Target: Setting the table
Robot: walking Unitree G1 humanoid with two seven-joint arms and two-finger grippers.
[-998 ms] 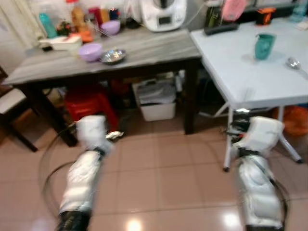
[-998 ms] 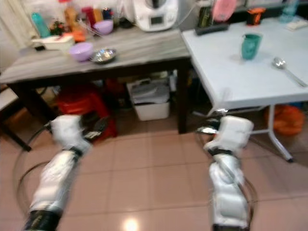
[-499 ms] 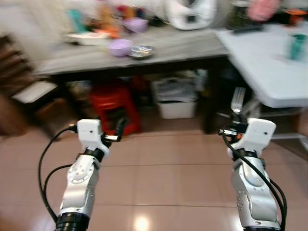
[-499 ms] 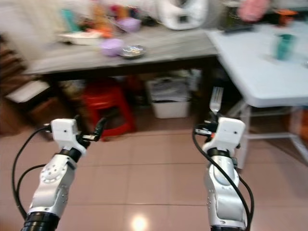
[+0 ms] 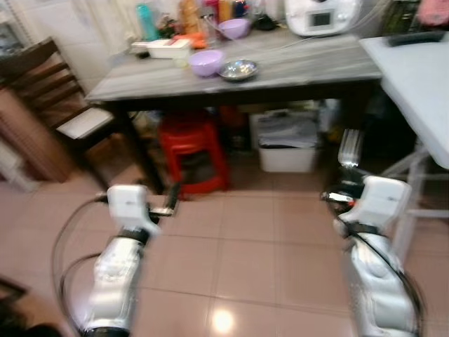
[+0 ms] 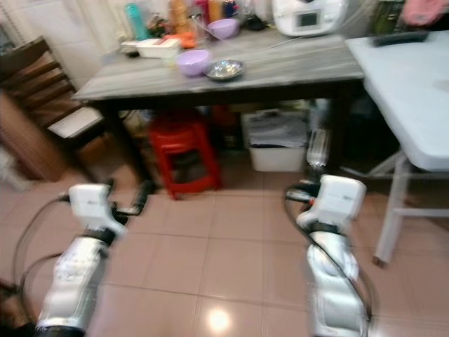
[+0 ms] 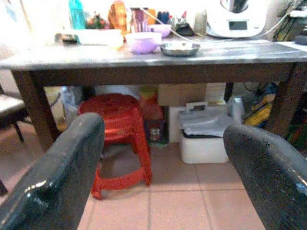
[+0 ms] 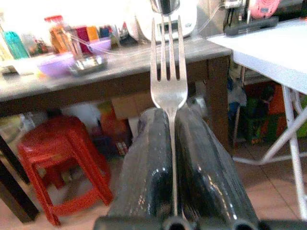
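Grey table (image 5: 309,67) ahead, cluttered. Right gripper (image 8: 172,143) clamps the fork (image 8: 168,86) mid-handle: light, stiff, slippery steel. Left gripper (image 7: 158,158) gapes empty.

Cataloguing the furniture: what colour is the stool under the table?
Red: the stool shows best in the left wrist view.

We hold both silver arms raised and bent forward over the floor, wrists level and well apart, left arm on the left and right arm on the right. Our left gripper (image 7: 160,163) has its two black fingers (image 7: 62,172) spread wide with nothing between them. Our right gripper (image 8: 172,143) has its fingers (image 8: 148,158) pressed together on the handle of a fork (image 8: 168,72), which stands upright with its tines pointing up and away from the wrist.
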